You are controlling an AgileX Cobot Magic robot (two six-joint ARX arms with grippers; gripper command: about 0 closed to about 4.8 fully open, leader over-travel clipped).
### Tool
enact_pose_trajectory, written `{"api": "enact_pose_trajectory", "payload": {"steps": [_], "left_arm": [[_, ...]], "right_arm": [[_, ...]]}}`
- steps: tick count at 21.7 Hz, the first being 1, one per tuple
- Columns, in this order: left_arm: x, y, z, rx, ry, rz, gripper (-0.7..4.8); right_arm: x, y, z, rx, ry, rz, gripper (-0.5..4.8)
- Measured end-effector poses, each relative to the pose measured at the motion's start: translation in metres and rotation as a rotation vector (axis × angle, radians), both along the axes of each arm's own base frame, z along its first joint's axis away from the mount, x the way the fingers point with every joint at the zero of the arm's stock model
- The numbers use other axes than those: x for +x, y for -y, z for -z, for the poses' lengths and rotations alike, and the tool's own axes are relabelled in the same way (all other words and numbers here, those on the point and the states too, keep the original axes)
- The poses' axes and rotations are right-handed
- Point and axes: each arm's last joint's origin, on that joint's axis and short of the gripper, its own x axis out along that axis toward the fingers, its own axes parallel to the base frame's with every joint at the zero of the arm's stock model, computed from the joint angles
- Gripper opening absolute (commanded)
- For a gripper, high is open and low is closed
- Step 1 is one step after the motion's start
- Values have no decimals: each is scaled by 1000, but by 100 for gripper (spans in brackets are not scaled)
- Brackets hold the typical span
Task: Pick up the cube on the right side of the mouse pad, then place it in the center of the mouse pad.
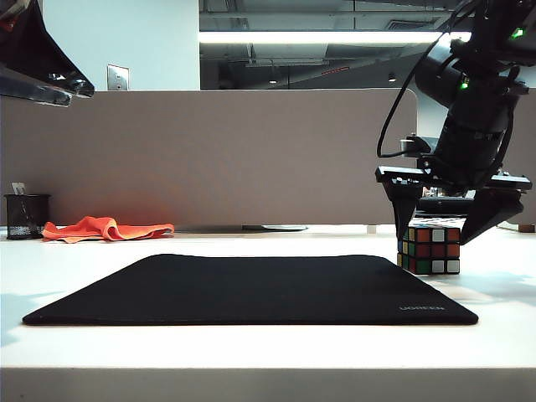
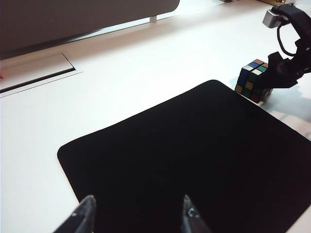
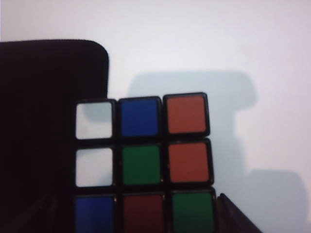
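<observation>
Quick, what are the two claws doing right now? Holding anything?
Left gripper: open, empty, hovering above the mouse pad.
Right gripper: open, its fingers straddling the cube, not yet holding it.

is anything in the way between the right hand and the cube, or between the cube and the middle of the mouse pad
Nothing visible. The open right hand straddles the cube, and the mouse pad beside it is bare.

An orange cloth (image 1: 107, 228) lies beside what looks like a mesh cup (image 1: 26, 216).

"UGREEN" on the mouse pad (image 1: 251, 289) corner
</observation>
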Motion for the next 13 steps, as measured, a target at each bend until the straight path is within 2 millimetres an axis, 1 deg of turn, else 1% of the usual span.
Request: {"api": "enact_pose_trajectory", "payload": {"steps": [5, 6, 7, 9, 10, 11, 13], "left_arm": [[0, 0, 1, 3, -15, 0, 225], [0, 0, 1, 2, -17, 0, 225], [-1, 0, 2, 3, -18, 0, 225], [-1, 0, 2, 3, -17, 0, 225], [-1, 0, 2, 3, -17, 0, 225], [-1, 0, 2, 3, -18, 0, 225], [-1, 0, 2, 3, -17, 0, 225]], "right_arm": [[0, 0, 0, -5, 2, -7, 479], [0, 0, 0, -6, 4, -9, 426], [1, 0, 0, -12, 8, -21, 416], [1, 0, 0, -25, 9, -43, 416], [1, 0, 0, -29, 10, -48, 378], [1, 0, 0, -32, 10, -52, 355], [1, 0, 0, -36, 10, -59, 354]]}}
